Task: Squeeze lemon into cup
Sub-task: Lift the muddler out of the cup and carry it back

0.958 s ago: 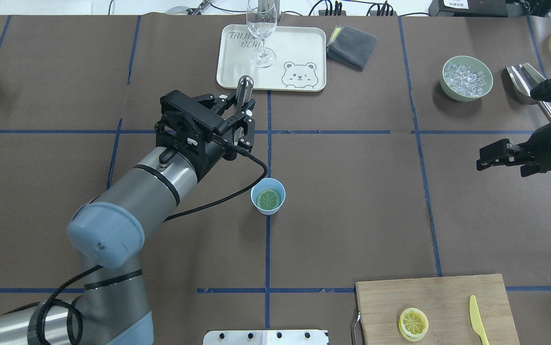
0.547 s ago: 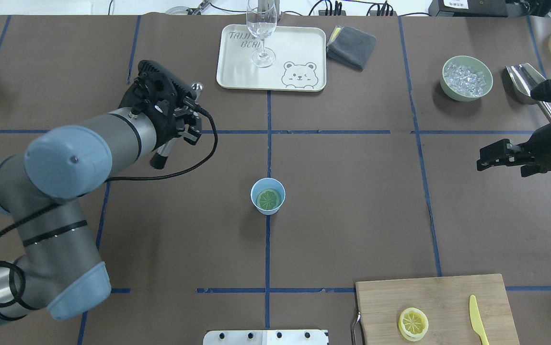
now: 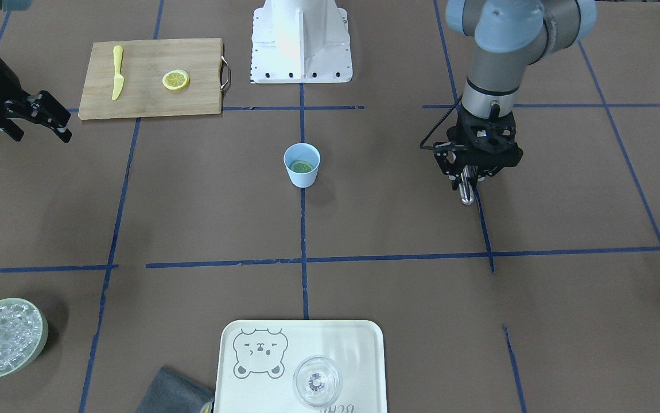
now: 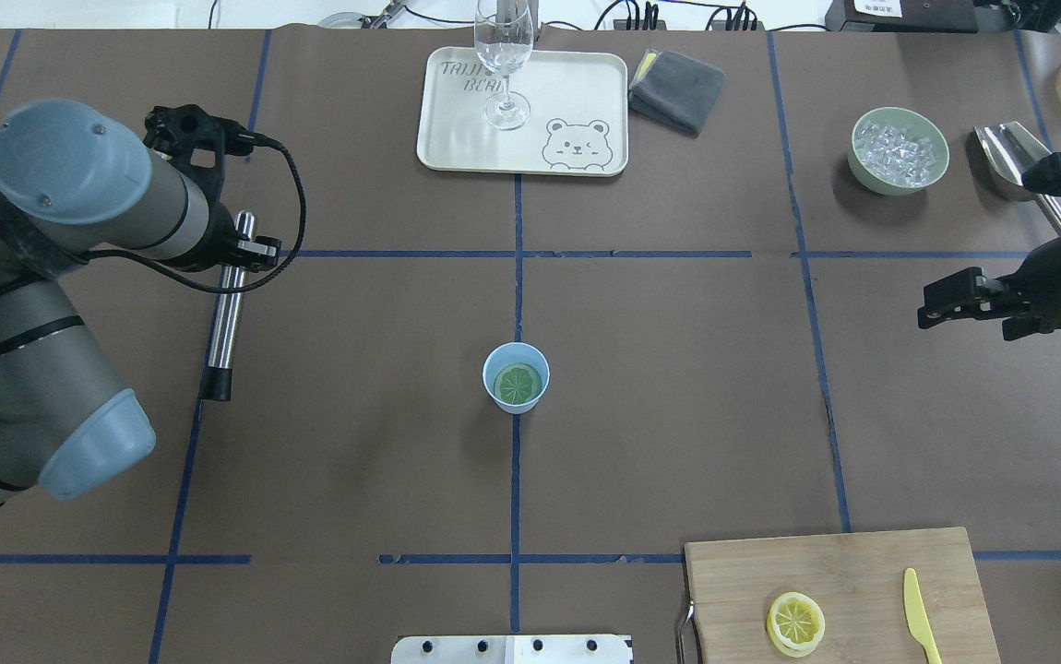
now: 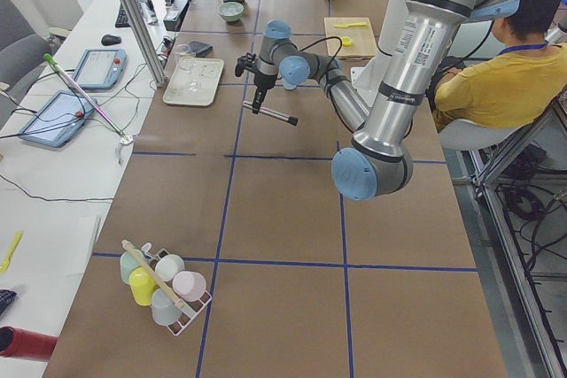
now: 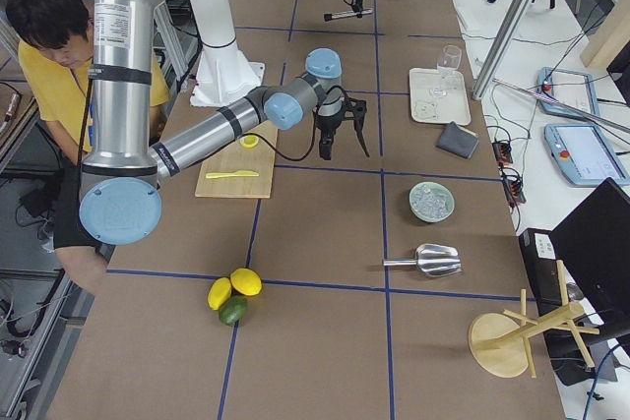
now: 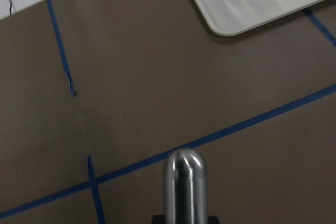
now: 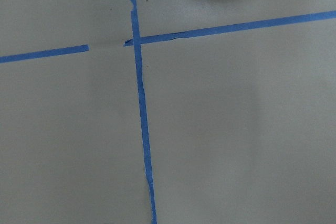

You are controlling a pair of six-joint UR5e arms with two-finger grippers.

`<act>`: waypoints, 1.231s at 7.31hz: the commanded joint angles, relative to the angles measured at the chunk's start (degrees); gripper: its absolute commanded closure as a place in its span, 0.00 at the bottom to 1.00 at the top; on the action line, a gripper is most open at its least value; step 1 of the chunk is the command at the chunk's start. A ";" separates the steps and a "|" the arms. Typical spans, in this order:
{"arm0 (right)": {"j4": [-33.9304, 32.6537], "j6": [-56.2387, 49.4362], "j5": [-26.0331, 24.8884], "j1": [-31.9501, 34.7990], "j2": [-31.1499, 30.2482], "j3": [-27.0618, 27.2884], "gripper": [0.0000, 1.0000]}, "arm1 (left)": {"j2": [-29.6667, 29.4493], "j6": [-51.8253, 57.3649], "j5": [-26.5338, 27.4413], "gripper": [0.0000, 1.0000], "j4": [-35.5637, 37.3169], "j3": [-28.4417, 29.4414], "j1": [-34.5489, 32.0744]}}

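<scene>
In the front-facing view, the lime slice [image 3: 301, 167] is seen lying inside the light-blue cup [image 3: 301, 179] at the middle of the table [image 3: 399, 229], and a steel rod [image 3: 466, 194] is clamped in the left gripper [image 3: 468, 175], well apart from the cup. In the overhead view, the right gripper [image 4: 923, 309] is held with its fingers spread, far on the cup's other side.

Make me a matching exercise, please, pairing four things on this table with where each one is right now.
Things:
1. cup
2. wine glass
3. knife
4. metal rod

Places:
A. on the wooden board
B. in the left gripper
C. on the tray
D. at the middle of the table, with a lime slice inside

Pairs: 1-D, 2-C, 3-A, 4-B
</scene>
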 commanded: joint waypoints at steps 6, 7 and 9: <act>0.00 0.70 0.11 0.09 -0.26 1.29 0.00 | 10.88 12.22 -20.50 1.00 -8.98 12.07 -9.08; 0.00 0.70 0.11 0.00 -0.44 1.39 0.00 | 13.24 12.13 -19.81 1.00 -15.90 14.87 -9.00; 0.00 0.79 0.11 0.00 -0.44 1.56 0.00 | 14.15 11.78 -15.61 1.00 -19.74 18.93 -8.99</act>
